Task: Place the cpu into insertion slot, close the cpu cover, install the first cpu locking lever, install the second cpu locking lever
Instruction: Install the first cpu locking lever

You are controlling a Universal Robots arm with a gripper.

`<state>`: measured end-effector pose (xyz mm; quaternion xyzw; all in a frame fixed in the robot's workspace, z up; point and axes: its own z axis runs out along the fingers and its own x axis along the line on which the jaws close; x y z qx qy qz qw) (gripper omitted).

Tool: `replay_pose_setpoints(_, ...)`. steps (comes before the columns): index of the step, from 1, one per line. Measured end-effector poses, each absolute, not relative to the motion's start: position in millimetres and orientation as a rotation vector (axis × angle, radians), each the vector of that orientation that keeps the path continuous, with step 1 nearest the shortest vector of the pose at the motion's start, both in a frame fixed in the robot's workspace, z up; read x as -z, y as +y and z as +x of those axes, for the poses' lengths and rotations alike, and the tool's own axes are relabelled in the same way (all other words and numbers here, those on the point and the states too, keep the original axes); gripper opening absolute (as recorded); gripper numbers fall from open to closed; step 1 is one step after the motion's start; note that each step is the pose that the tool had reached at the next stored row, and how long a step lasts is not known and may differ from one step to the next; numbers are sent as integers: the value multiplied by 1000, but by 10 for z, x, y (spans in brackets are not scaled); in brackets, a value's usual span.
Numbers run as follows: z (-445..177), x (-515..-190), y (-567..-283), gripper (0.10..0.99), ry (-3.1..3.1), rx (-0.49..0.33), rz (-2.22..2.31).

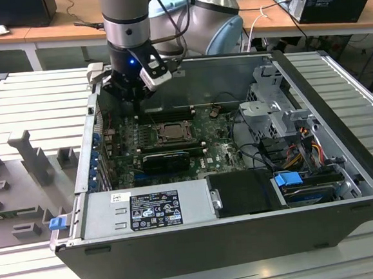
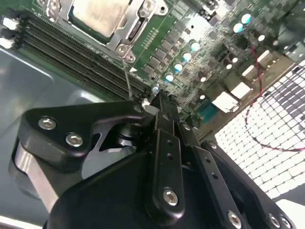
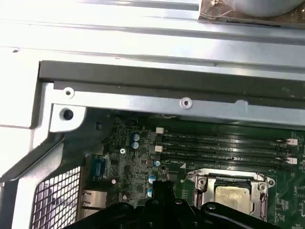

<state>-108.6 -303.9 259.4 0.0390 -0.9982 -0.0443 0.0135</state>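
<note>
Bench [image 1: 15, 95], open computer case [image 1: 201, 242]. Your pincer [image 2: 159, 98]: fingers [image 2: 167, 143] drawn together, hold undetermined, by case's far edge. Nearward of it: cpu [image 2: 97, 14] under cpu cover [image 2: 138, 26]; locking lever [image 2: 127, 78] at pincer tip.

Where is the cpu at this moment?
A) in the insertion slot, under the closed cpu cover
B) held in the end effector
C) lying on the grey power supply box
A: in both wrist views the cpu shows its pale face through the window of the cpu cover, which lies flat.

Bright, even light; blown-out white patches.
</note>
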Motion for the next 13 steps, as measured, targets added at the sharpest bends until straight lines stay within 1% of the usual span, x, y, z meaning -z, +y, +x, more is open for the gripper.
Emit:
replay_pose_setpoints(5,-956,-2588,-2986,106,-3109,138,121)
replay_pose_setpoints(13,-509,-2562,-2981,106,-3109,138,121)
